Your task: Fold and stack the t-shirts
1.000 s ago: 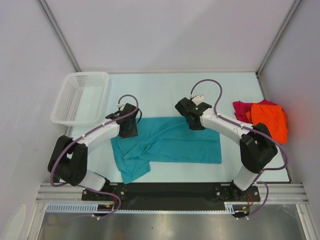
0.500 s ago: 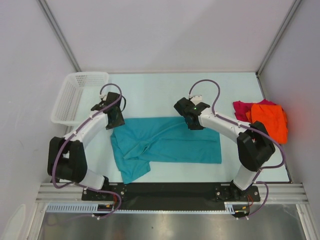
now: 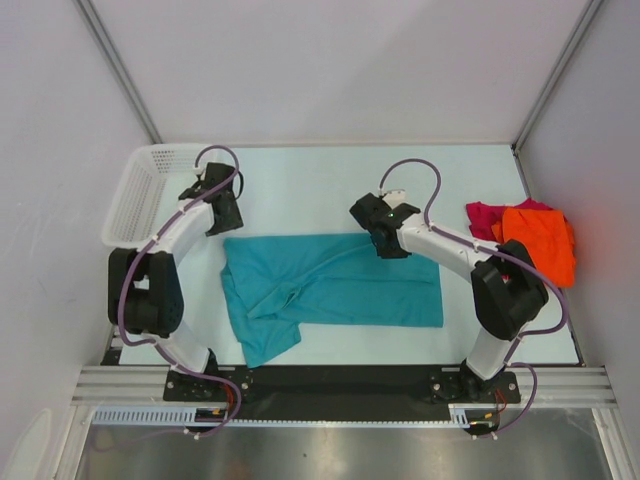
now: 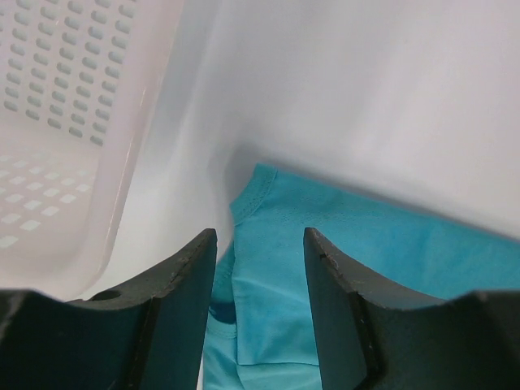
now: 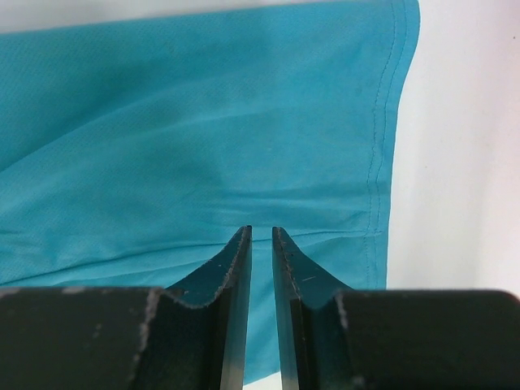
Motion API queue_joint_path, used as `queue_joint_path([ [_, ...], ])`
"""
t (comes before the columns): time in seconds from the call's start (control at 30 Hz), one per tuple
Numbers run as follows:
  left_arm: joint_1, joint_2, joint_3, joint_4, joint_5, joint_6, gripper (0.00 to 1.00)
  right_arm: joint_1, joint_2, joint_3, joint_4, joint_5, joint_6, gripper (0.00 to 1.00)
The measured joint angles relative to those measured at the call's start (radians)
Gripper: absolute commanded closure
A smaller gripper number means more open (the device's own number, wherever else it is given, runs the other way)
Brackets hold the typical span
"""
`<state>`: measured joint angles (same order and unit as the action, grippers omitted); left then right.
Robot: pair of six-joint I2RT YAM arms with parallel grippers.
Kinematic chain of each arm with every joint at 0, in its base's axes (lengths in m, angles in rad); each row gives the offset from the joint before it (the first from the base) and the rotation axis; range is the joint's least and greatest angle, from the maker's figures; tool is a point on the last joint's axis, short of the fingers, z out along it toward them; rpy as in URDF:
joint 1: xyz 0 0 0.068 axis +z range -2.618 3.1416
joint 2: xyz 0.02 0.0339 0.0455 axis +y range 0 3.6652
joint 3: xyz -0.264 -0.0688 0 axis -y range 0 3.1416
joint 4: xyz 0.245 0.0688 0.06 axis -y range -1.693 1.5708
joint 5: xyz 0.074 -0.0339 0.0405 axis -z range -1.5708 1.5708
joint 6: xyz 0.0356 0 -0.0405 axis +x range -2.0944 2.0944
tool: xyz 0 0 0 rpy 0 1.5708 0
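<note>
Found the table [image 3: 330, 185] pale and plain. Saw the teal t-shirt [image 3: 340, 285] spread across its middle, between the two arms. Right part flat and roughly rectangular. Left part rumpled, with creases fanning out from the upper middle and a folded flap reaching toward the near edge at lower left. Noted plain matte knit, with a stitched hem along one edge in the right wrist view. Spotted the white mesh basket [image 3: 140, 195] at the far-left corner, near the teal cloth but not touching it. Logged the orange t-shirt [image 3: 542, 240] bunched at the right edge, lying partly over the magenta t-shirt [image 3: 482, 218]. Both crumpled, well apart from the teal one. Caught the right gripper [image 5: 260, 231] above the teal shirt's far edge, fingers almost together with only a thin slit between, holding nothing. Caught the left gripper [image 4: 260, 236] just past the shirt's far-left corner, beside the basket wall. Jaws apart, holding nothing, teal corner showing through the gap.
</note>
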<state>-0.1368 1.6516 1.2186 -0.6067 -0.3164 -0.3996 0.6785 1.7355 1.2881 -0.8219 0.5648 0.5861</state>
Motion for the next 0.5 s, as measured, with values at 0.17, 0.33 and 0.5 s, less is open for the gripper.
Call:
queue_joint_path([
  [0.17, 0.005, -0.001, -0.039, 0.043, 0.04, -0.001, 0.48, -0.016, 0.002, 0.0, 0.01, -0.006, -0.004, 0.79],
  [0.33, 0.005, -0.001, -0.117, 0.06, 0.089, -0.011, 0.48, -0.019, 0.01, 0.0, 0.018, -0.01, -0.005, 0.79],
  [0.5, 0.005, -0.001, -0.151, 0.075, 0.108, -0.021, 0.48, -0.019, 0.011, 0.0, 0.02, -0.01, -0.007, 0.79],
])
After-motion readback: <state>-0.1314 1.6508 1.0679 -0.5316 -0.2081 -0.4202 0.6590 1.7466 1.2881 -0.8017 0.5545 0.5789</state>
